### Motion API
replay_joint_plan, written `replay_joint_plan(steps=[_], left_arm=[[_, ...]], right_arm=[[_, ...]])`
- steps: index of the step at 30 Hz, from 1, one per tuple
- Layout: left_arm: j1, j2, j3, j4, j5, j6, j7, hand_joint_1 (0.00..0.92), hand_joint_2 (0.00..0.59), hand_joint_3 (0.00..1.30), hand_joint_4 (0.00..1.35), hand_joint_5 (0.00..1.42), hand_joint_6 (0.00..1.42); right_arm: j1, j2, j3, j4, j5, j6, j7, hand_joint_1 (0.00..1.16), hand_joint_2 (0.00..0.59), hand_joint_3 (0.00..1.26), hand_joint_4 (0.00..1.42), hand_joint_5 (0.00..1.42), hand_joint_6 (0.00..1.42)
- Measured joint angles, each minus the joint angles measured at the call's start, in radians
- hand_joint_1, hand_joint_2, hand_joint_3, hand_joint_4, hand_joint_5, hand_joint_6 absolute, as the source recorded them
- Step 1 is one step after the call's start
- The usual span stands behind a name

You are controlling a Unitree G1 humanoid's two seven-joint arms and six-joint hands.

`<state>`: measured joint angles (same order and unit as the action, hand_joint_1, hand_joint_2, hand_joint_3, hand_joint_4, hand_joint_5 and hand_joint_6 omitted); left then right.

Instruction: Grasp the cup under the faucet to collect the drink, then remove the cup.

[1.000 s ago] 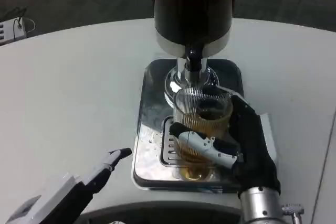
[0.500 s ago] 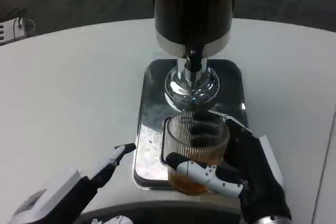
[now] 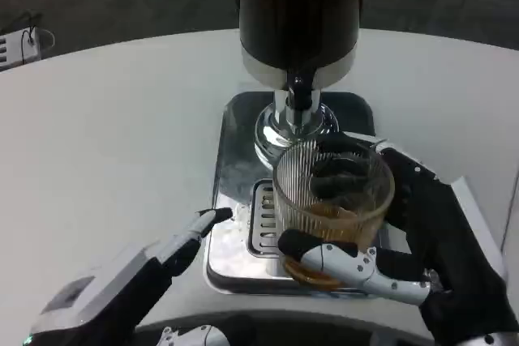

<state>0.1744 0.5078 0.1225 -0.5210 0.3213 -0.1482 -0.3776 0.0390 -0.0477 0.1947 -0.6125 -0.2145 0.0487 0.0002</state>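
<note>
- the cup [image 3: 334, 200], a ribbed glass with amber drink in its lower part, is held in the right hand [image 3: 413, 241]; the thumb is on its front wall, the fingers are wrapped around its back and the dark palm lies against its right side.
- the cup is seen in front of the faucet [image 3: 298, 95], toward the robot, above the drip tray [image 3: 235, 200]; its mouth seems tilted a little toward the camera, and it appears lifted off the grate [image 3: 263, 228], though this cannot be told for sure.
- the long axis of the cup is close to upright, so the drink is kept in.
- the left hand [image 3: 138, 273] is held low at the left of the tray, with fingers stretched toward it; nothing is held in it, and it is near the tray edge but apart from the cup.
- the collecting step is judged as done; the removing is in progress, and the right hand is clearly the one nearer.
- for the coming move, the cup should be carried away from the faucet and kept level, otherwise the drink could be spilled.
</note>
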Motion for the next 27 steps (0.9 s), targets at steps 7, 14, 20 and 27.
replay_joint_plan(steps=[7, 14, 20, 27], left_arm=[[-0.006, 0.002, -0.014, -0.013, 0.038, -0.01, 0.0, 0.0, 0.071, 0.02, 0.0, 0.01, 0.06], [0.008, 0.007, -0.014, -0.051, 0.077, -0.032, 0.002, 0.0, 0.071, 0.0, 0.0, 0.0, 0.03], [0.017, 0.007, -0.015, -0.075, 0.123, -0.036, 0.014, 0.0, 0.07, 0.0, 0.0, 0.0, 0.02], [0.018, 0.006, -0.015, -0.087, 0.162, -0.038, 0.018, 0.0, 0.075, 0.0, 0.0, 0.0, 0.0]], right_arm=[[0.024, -0.076, -0.056, -0.079, 0.002, 0.0, 0.063, 1.01, 0.153, 1.03, 1.25, 1.36, 1.42], [0.052, -0.129, -0.095, -0.13, 0.004, -0.004, 0.107, 1.01, 0.148, 1.03, 1.25, 1.35, 1.42], [0.056, -0.149, -0.11, -0.144, 0.005, -0.028, 0.12, 1.01, 0.146, 1.03, 1.25, 1.34, 1.42], [0.075, -0.155, -0.112, -0.156, 0.007, -0.028, 0.131, 1.0, 0.145, 1.03, 1.25, 1.34, 1.42]])
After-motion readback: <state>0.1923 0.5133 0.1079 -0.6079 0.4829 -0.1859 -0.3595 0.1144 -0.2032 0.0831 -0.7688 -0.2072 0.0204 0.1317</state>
